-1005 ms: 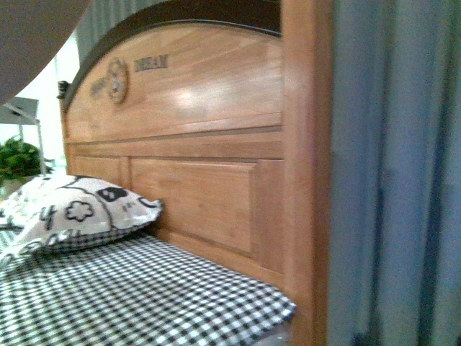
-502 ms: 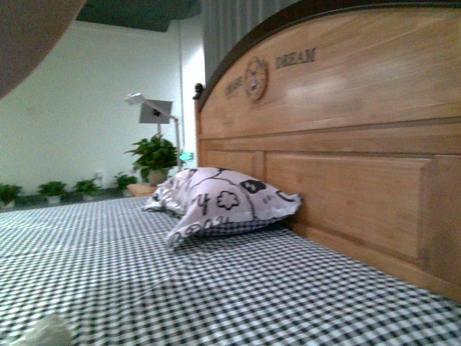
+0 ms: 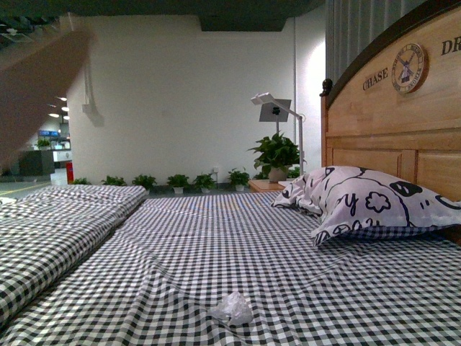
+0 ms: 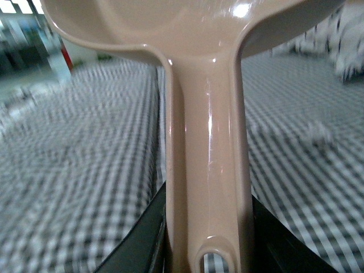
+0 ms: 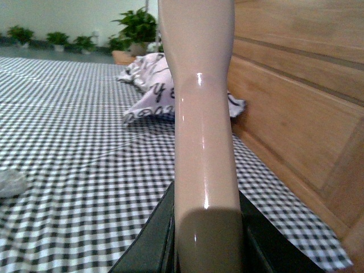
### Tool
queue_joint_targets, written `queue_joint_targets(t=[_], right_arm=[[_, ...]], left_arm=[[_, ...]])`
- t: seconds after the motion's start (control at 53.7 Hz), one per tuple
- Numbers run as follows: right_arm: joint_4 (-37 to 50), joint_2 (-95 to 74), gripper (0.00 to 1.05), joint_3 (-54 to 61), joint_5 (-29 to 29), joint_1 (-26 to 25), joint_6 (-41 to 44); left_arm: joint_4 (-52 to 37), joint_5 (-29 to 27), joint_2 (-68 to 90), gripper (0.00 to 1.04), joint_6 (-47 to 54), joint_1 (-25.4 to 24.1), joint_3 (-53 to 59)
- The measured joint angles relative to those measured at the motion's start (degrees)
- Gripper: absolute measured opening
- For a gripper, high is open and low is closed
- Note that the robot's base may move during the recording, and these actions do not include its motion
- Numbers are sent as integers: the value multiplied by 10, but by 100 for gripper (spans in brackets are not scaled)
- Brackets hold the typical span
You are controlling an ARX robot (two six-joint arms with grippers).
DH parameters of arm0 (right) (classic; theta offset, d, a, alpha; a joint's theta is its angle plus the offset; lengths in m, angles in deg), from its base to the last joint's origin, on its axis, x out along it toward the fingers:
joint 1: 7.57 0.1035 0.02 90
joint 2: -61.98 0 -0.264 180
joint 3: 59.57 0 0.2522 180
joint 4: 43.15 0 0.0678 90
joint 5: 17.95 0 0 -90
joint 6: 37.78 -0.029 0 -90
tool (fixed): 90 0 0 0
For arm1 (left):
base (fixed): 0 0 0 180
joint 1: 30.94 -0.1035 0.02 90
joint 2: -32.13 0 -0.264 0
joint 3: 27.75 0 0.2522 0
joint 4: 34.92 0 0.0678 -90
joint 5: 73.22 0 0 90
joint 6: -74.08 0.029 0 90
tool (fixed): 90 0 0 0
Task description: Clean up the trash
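While the wad point(image 3: 232, 308) lies on the bed point(image 3: 216, 245), nothing is cleaned yet; your left fingers point(image 4: 139, 242) grip the dustpan point(image 4: 207, 114), your right fingers point(image 5: 151, 239) grip a tan handle point(image 5: 205, 114).

A white wall point(image 3: 180, 86) with potted plants point(image 3: 274, 153) stands beyond the checkered bed point(image 3: 216, 245) and its wooden headboard point(image 3: 382, 122).

Crumpled paper wad point(image 3: 232, 308): matt white paper, rough folds. 
bed sheet point(image 3: 180, 245): checked woven cloth, matt, creased. 
pillow point(image 3: 367, 202): printed cloth, matt, soft. 
headboard point(image 3: 374, 137): varnished wood, slight sheen, grain visible. 
dustpan point(image 4: 207, 142): smooth glossy beige plastic. 
handle point(image 5: 205, 125), right wrist view: same glossy beige plastic.
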Motion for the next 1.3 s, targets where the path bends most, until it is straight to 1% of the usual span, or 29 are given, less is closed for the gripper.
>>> queue_joint_targets(t=[0.074,0.13,0.186,0.261,0.335,0.465,0.577,0.744,0.912,1.303], right_arm=[[0,2,21,0,0,0,0],[0,3,21,0,-1,0,0],[0,3,21,0,-2,0,0],[0,3,21,0,-2,0,0],[0,3,21,0,-3,0,0],[0,3,21,0,-2,0,0],[0,3,21,0,-2,0,0],[0,3,21,0,-2,0,0],[0,3,21,0,-2,0,0],[0,3,21,0,-2,0,0]], left_arm=[[11,24,69,27,22,-17,-25],[-14,50,128,27,54,-29,-43],[-39,75,187,27,98,-33,-65],[-57,127,262,27,174,-34,-91],[-40,153,313,27,239,-33,-107],[9,174,361,27,317,-33,-125],[27,181,403,27,379,-29,-144],[20,175,449,27,422,-23,-161],[5,166,496,27,447,-12,-180],[-37,153,564,27,466,5,-186]])
